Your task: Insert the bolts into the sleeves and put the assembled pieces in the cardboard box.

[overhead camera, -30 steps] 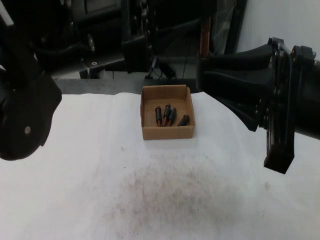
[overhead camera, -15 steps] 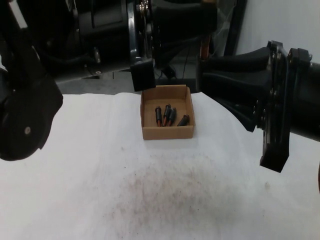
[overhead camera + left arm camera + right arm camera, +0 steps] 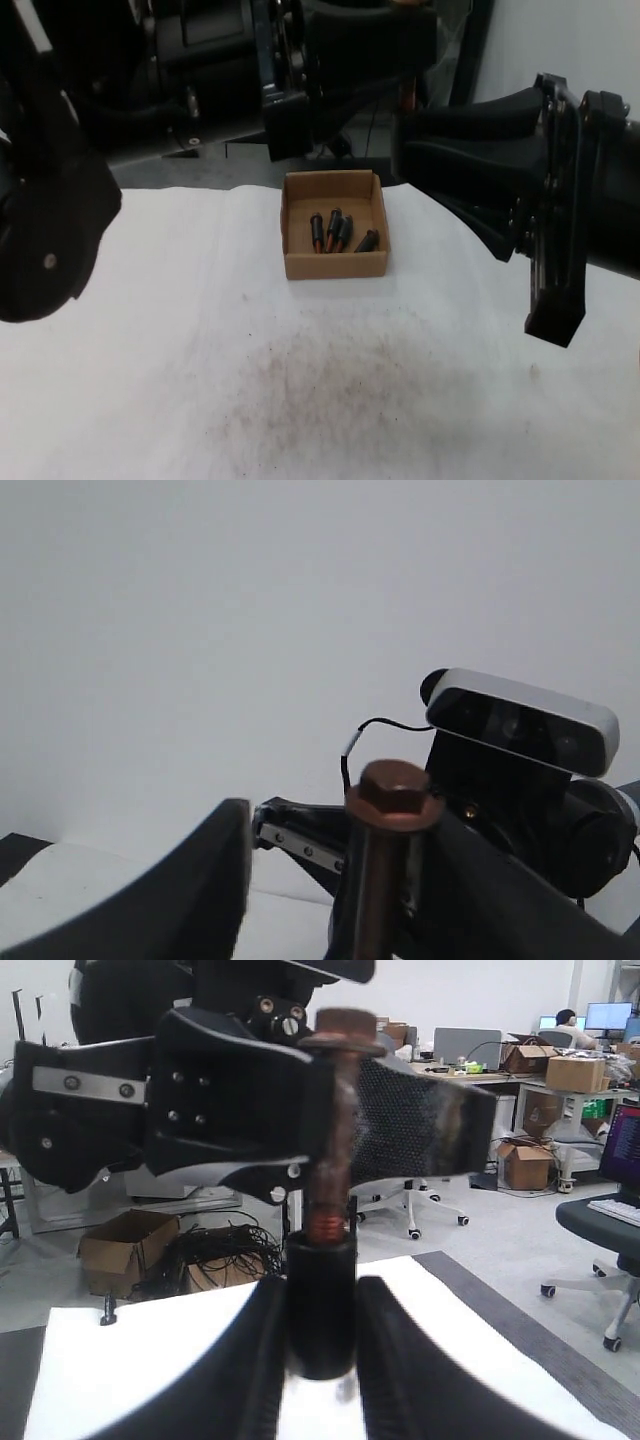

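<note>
Left gripper (image 3: 340, 880) clamped on bolt (image 3: 392, 805), right gripper (image 3: 322, 1370) clamped on sleeve (image 3: 320, 1300), midair beyond the cardboard box (image 3: 335, 266). Bolt only partly in. Risk: misalignment jams it, or early release drops it on the tabletop (image 3: 200, 350).

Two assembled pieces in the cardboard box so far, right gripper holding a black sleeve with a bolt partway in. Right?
Not quite. The high view shows four dark assembled pieces in the open brown cardboard box, not two. The rest stands: the right gripper holds the black cylindrical sleeve with the copper-coloured hex-head bolt partway in.
</note>
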You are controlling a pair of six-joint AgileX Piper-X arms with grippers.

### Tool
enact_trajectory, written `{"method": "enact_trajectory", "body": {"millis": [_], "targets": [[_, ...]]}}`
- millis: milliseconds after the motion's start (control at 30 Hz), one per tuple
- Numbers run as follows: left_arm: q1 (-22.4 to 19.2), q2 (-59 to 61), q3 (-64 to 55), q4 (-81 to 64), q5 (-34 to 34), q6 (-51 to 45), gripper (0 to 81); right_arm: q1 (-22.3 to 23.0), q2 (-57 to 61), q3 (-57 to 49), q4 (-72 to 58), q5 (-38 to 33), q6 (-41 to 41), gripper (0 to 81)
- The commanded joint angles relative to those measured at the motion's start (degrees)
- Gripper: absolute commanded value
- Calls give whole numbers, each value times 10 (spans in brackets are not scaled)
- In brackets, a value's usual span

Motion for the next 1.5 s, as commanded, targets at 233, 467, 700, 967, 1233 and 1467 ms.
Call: {"method": "enact_trajectory", "body": {"millis": [233, 467, 700, 967, 1233, 1467], "targets": [[1, -27, -3, 41, 3, -4, 469, -1, -5, -5, -9, 5, -2, 8], [1, -27, -3, 94, 3, 30, 469, -1, -5, -5, -9, 5, -2, 8], [3, -60, -3, -96, -158, 30, 462, -1, -5, -5, -9, 80, -2, 8], [7, -138, -3, 162, -415, 234, 35, -1, 36, -25, 47, 168, 132, 8], [7, -139, -2, 653, -583, 267, 2, -4, 182, -164, 196, 199, 163, 8], [8, -136, 23, 723, -583, 267, 2, -47, 353, -345, 294, 201, 160, 8]]}}
